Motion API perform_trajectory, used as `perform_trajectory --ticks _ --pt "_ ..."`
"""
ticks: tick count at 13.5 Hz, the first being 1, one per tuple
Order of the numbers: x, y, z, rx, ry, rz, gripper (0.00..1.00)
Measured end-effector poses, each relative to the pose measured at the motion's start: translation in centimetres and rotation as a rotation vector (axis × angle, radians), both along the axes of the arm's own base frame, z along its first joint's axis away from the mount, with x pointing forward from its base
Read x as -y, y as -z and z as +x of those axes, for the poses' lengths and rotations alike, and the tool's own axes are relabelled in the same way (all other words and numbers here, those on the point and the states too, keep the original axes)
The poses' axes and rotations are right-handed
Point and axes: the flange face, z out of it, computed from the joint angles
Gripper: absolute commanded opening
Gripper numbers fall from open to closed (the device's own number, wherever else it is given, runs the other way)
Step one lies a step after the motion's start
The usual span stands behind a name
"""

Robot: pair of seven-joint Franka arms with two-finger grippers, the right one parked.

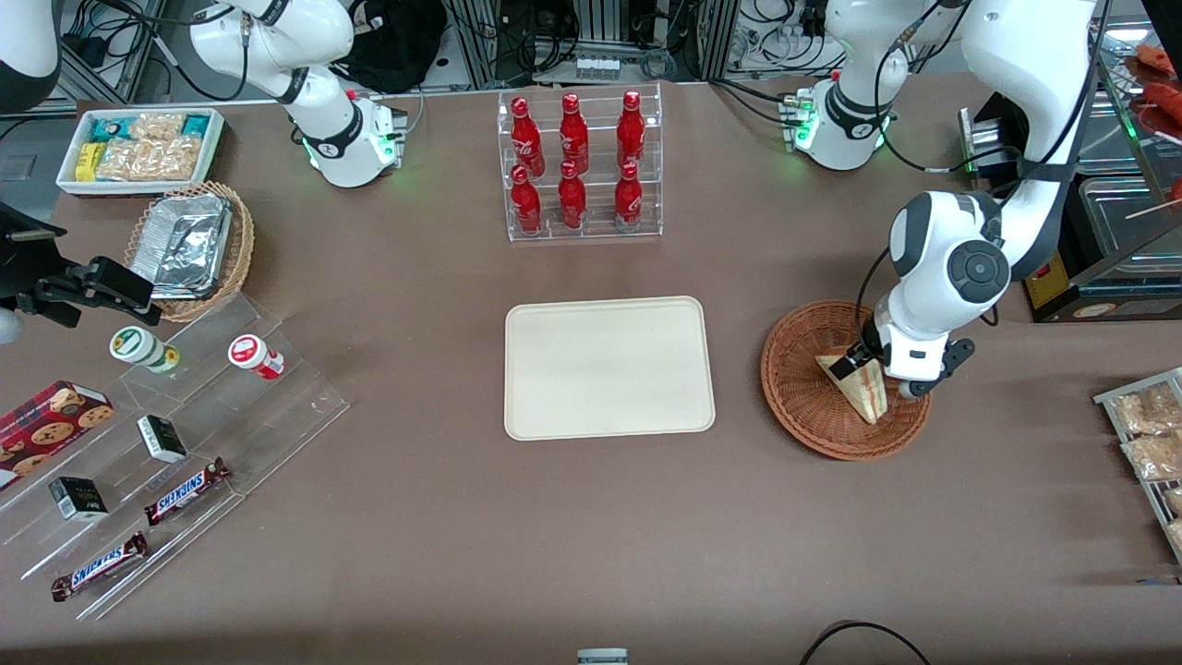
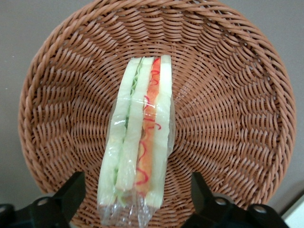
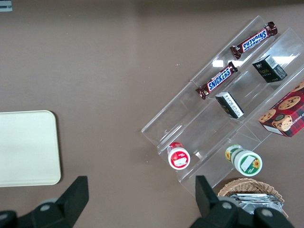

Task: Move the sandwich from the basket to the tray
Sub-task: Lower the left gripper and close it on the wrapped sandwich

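Right, I had the gripper (image 2: 135, 202) low over the basket (image 2: 237, 118), fingers (image 2: 71, 192) apart either side of the sandwich (image 2: 140, 137), lined up w/ its long edge to pinch it.

The reddish-brown woven basket (image 1: 813, 406) holds the sandwich (image 2: 137, 142), pale bread striped green and red-orange. The black-fingered gripper (image 2: 137, 202) sits over it, right of centre. Mid-frame, the tray (image 1: 609, 368) is plain cream.
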Motion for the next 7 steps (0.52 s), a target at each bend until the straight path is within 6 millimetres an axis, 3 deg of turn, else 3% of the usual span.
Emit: perform_trajectory --ticks 1,2,7 --pt "-0.09 0.28 0.01 -0.003 -0.002 0.0 0.12" --pt "-0.23 0.41 0.02 -0.005 -0.004 0.0 0.08" --pt "-0.42 -0.56 0.31 -0.022 0.065 0.001 0.05"
